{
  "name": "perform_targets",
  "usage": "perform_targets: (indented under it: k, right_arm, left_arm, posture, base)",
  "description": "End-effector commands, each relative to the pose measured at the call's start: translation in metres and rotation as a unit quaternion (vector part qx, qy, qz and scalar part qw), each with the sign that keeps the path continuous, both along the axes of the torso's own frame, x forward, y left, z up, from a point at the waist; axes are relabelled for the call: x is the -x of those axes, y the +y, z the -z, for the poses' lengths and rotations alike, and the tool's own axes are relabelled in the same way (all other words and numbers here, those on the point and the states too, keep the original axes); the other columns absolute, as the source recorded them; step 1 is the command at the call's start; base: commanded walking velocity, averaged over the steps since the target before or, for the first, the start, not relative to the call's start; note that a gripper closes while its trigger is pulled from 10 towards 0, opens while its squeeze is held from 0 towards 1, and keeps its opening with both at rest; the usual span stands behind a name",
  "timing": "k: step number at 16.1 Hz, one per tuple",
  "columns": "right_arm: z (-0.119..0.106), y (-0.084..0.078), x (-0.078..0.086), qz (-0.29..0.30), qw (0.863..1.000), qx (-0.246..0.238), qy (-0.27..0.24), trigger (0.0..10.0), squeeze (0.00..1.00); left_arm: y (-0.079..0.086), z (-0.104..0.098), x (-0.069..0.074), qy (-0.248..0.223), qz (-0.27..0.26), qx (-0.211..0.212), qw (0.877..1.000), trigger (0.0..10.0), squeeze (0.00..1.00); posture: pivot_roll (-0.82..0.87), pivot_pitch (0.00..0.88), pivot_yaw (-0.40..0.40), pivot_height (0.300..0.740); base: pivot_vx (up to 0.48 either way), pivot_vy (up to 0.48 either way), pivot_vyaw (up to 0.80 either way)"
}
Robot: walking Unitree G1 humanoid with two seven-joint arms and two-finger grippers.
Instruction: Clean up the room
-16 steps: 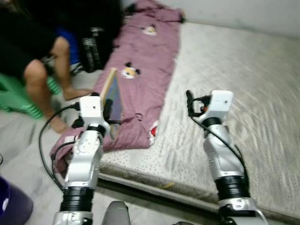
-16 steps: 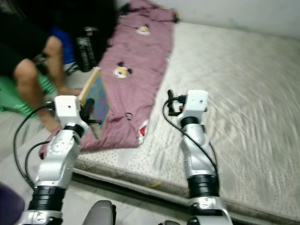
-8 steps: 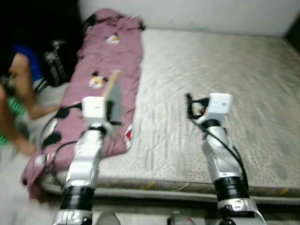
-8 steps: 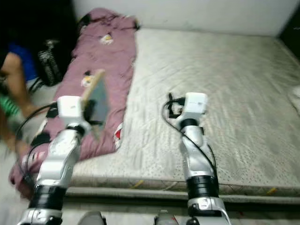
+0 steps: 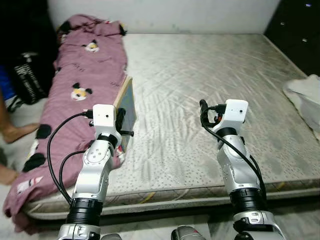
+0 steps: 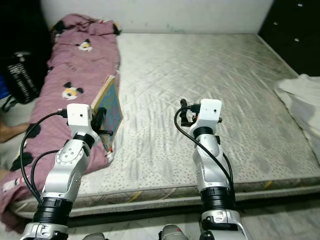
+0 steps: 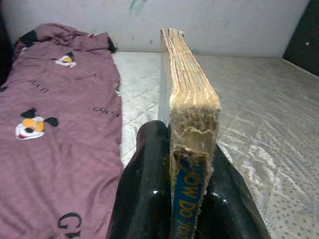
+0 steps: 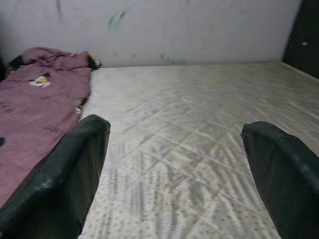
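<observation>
Two arms reached out ahead of us over the near edge of the bed [image 5: 280, 165]; our left end effector [image 7: 172, 169] was clenched on the lower edge of a thick, worn book [image 5: 126, 106], which it held upright and edge-on, up in the air above the bed's left part, just beside the purple blanket [image 5: 75, 85]; the left wrist view showed the frayed page block wedged between the two black fingers [image 7: 144, 184], with yellow lettering on the blue spine; our right end effector [image 8: 174, 164] was released, its fingers spread wide with nothing between them, hovering over the bare quilted mattress [image 5: 200, 75].

Farther out, the blanket with its cartoon-mouse print lay rumpled along the left side of the bed, its near end spilling over the corner; a person's bare foot [image 5: 12, 133] rested on the floor to the left of it, near a black bag [image 5: 27, 77]; a white cloth [image 5: 305, 95] lay at the right edge of the view, beside a dark cabinet [image 5: 300, 25]; the pale wall [image 5: 165, 15] closed the far side.

By our judgement the tidying was only begun; the book was picked up but not yet put anywhere, and the blanket and the white cloth were left to deal with.
</observation>
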State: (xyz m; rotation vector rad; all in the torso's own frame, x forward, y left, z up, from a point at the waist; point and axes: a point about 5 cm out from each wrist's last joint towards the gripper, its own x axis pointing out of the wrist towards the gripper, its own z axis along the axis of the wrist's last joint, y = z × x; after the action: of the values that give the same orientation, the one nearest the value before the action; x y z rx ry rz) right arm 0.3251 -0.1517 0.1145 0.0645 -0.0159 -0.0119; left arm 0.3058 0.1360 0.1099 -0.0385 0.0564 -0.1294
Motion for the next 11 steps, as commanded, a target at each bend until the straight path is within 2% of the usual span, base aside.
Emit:
perform_targets:
  k: [1,10,11]
  right_arm:
    - [-0.0036,0.0014,-0.0029,-0.002,1.0,0.0,-0.003,10.0,0.0]
    - [-0.0034,0.0012,-0.0038,-0.009,1.0,0.007,-0.003,10.0,0.0]
    - [-0.0035,0.0013,-0.004,-0.01,1.0,0.007,-0.003,10.0,0.0]
  left_arm:
    - [0.0017,-0.01,-0.0012,-0.027,0.001,0.002,1.0,10.0,0.0]
    - [0.0002,-0.0101,-0.0015,-0.027,0.004,0.013,1.0,10.0,0.0]
    - [0.0001,-0.01,-0.0017,-0.026,0.004,0.013,1.0,10.0,0.0]
  posture:
    - [0.01,0.0,-0.008,0.74]
    - [0.01,0.0,-0.015,0.74]
    - [0.01,0.0,-0.016,0.74]
  base:
    - [0.0,0.0,0.0]
    - [0.0,0.0,0.0]
    - [0.0,-0.24,0.0]
